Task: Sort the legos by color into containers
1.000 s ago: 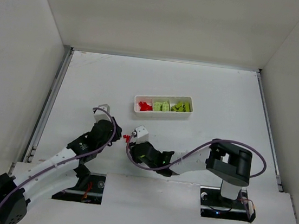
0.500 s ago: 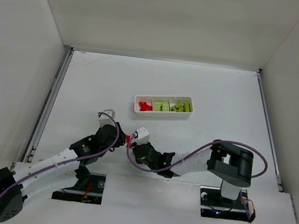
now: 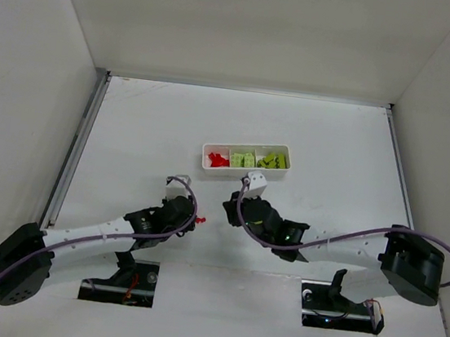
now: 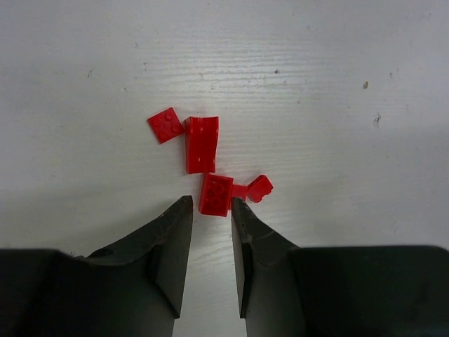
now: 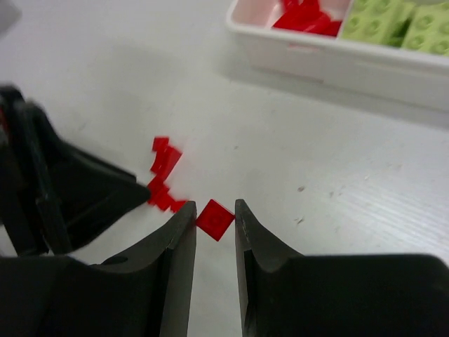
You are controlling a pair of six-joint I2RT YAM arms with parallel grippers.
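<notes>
A: Left gripper?
B: I read its jaws a little apart, tips either side of a red brick on the table, beside other loose red legos.
A: Right gripper?
B: Clamped on a small red plate, near the white tray.

Both arms reach forward — left end effector parted, right end effector pinched.

Small cluster of red legos loose on table; one red plate between right gripper fingertips. White tray: red left, yellow-green middle, right.
</notes>
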